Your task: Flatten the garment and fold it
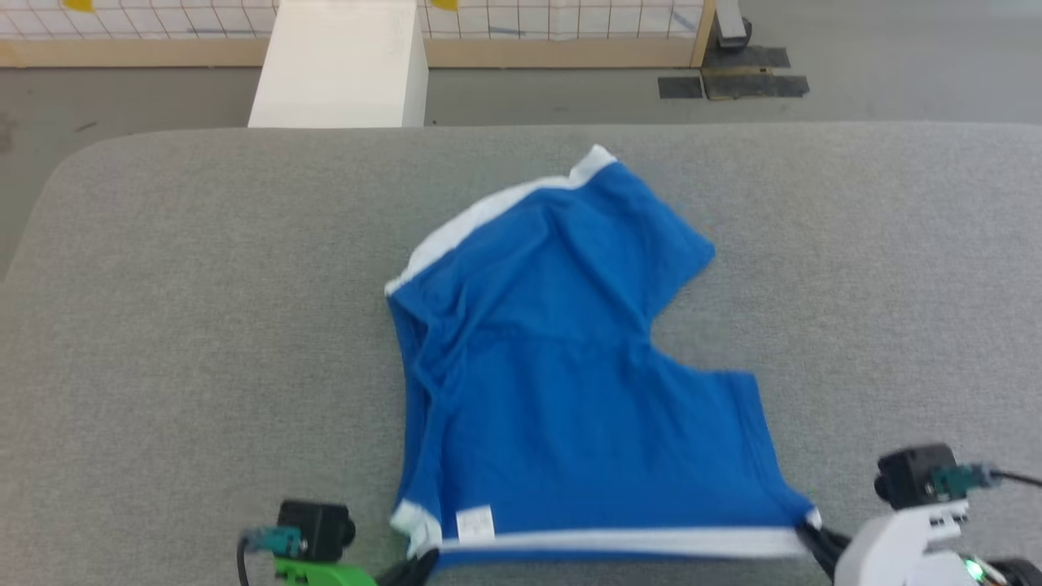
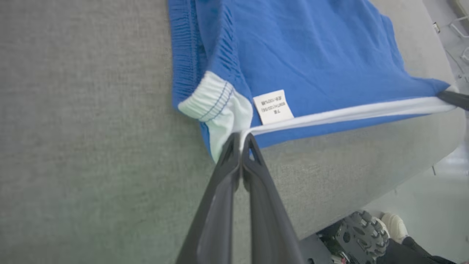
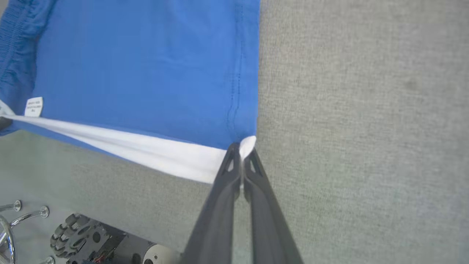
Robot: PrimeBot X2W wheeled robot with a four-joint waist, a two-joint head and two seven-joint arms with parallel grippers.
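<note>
The garment (image 1: pixel 562 366), bright blue shorts with white stripes, lies spread on the grey padded table (image 1: pixel 163 325), one leg reaching to the far side. Its near white-striped edge (image 1: pixel 635 541) is stretched taut between both grippers. My left gripper (image 2: pixel 241 138) is shut on the white strip beside the gathered waistband (image 2: pixel 210 101) and the white care label (image 2: pixel 273 106). My right gripper (image 3: pixel 241 148) is shut on the white corner at the other end of that edge (image 3: pixel 154 152). In the head view the left gripper (image 1: pixel 423 561) and right gripper (image 1: pixel 814 537) sit at the garment's near corners.
A white box (image 1: pixel 342 65) stands on the floor beyond the table, in front of a gridded wall with a wooden base. Bare grey table surface extends left and right of the garment. The robot's wheeled base (image 3: pixel 73 238) shows under the table's near edge.
</note>
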